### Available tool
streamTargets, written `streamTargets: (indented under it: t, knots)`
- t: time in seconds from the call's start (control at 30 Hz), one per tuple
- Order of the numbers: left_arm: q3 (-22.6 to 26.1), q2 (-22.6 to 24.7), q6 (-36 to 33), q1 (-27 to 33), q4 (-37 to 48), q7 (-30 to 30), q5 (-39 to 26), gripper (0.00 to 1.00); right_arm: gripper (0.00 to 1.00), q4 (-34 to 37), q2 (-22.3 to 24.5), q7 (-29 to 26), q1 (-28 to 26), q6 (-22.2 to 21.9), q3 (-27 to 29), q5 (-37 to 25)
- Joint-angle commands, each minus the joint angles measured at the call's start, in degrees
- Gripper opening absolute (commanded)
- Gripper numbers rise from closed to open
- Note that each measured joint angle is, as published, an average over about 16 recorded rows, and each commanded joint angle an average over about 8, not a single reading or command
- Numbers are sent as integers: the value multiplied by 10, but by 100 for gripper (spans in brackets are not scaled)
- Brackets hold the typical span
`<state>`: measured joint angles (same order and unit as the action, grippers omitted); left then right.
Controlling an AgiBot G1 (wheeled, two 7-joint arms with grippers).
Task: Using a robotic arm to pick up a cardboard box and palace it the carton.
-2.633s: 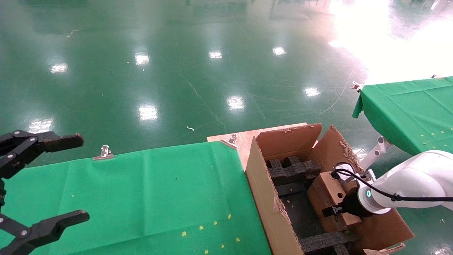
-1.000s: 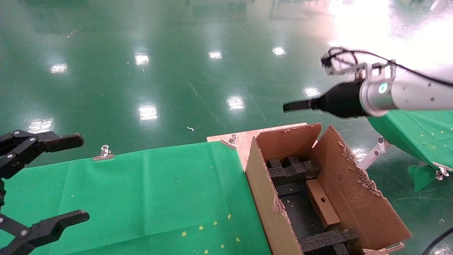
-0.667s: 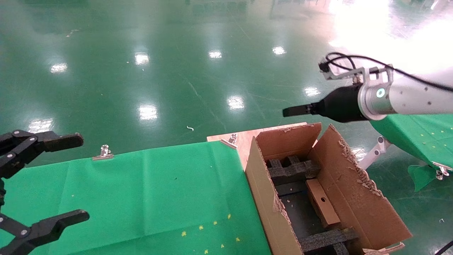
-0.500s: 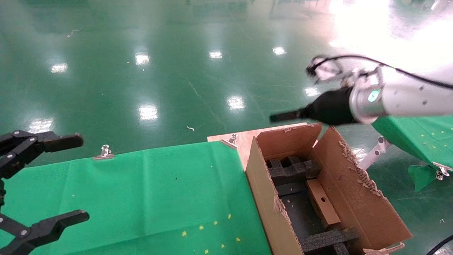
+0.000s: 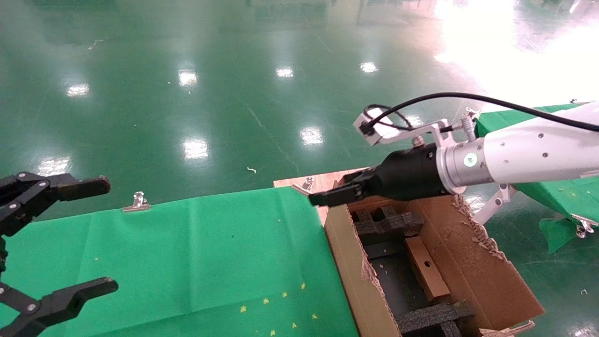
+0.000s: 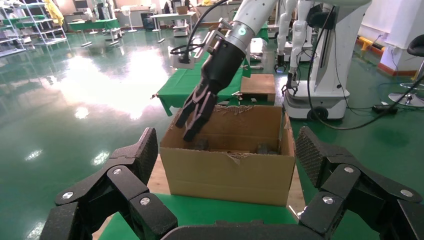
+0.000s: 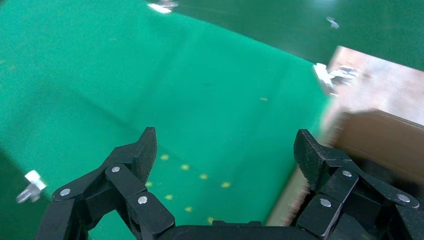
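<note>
**Ana:** Head view first: where is the cardboard box (image 5: 425, 274)?

**Ben:** Inside the carton (image 5: 486, 276), lying tilted against its right-hand wall, round hole facing up, between two black foam inserts (image 5: 388, 223).

**Ana:** And the robotic arm (image 5: 524, 154)?

**Ben:** It reaches in from the right, above the carton's far left corner. The right gripper (image 5: 327, 197) hangs over the carton's edge where it meets the green cloth (image 5: 196, 252) of the table. Its jaws are spread wide in the right wrist view and grip nothing.

**Ana:** The other one?

**Ben:** The left gripper (image 5: 61, 238) is parked over the cloth's left end, jaws wide apart, nothing between them. Its wrist view looks across at the carton and the right gripper.
</note>
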<state>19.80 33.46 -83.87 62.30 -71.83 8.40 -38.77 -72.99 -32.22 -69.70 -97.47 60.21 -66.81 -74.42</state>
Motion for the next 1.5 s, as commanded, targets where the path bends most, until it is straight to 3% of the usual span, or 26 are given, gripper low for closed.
streamTargets:
  t: [0.03,1.13,1.3,1.5]
  knots:
    - [0,0,0,0,0,0,0,100,100,0,-1,31,19,13,27,17]
    - [0,0,0,0,0,0,0,100,100,-5,-26,542,330,234,467,299]
    - [0,0,0,0,0,0,0,100,100,-6,-28,595,364,258,517,330]
    - [0,0,0,0,0,0,0,100,100,-6,-30,606,376,267,534,342]
